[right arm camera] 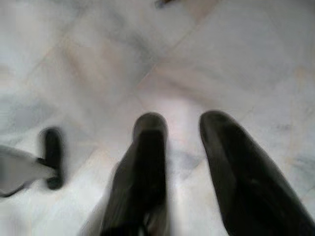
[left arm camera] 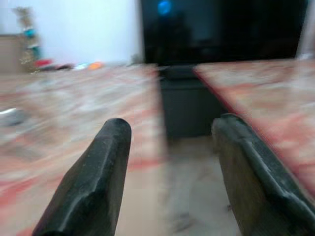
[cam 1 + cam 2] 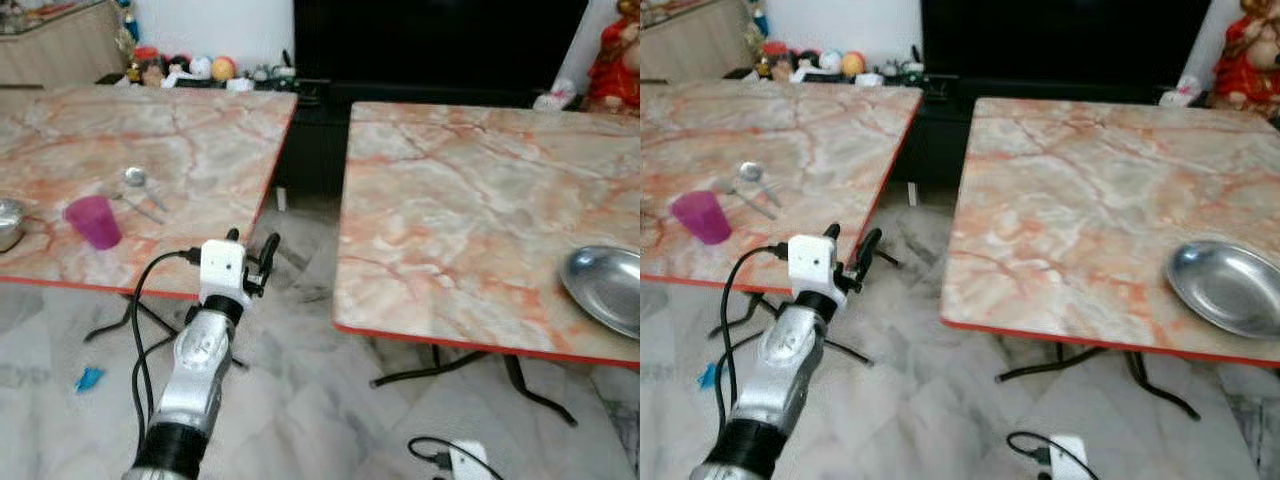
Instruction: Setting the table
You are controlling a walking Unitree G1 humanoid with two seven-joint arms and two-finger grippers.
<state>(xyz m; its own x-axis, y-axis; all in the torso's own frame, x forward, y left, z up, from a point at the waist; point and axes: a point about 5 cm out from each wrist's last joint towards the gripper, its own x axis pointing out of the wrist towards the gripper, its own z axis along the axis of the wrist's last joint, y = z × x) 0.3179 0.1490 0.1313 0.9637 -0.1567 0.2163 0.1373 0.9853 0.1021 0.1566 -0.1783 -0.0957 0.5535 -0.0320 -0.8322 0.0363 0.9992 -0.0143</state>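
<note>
Left eye view: two marble-patterned tables with red edges stand side by side, a gap of pale tiled floor (image 3: 300, 390) between them. On the left table (image 3: 200, 140) a pink cup (image 3: 94, 221) stands near the near edge, with a metal spoon (image 3: 137, 180) lying just beyond it and the rim of a metal bowl (image 3: 8, 222) at the far left. On the right table (image 3: 450, 220) a steel plate (image 3: 605, 287) lies at the near right corner.

The left gripper (image 3: 250, 256) is raised at the near edge of the left table, close to the gap, well right of the cup. In the left wrist view its black fingers (image 2: 93, 182) stand wide apart with nothing between them.

In the right wrist view the right gripper (image 1: 184, 167) hangs over the floor, fingers slightly apart and empty.

A small blue scrap (image 3: 89, 378) lies on the floor under the left table. A dark cabinet (image 3: 430, 45) stands behind the tables, with small toys (image 3: 200, 68) along the far wall and a red figure (image 3: 612, 60) at far right. No writing or labels can be read.
</note>
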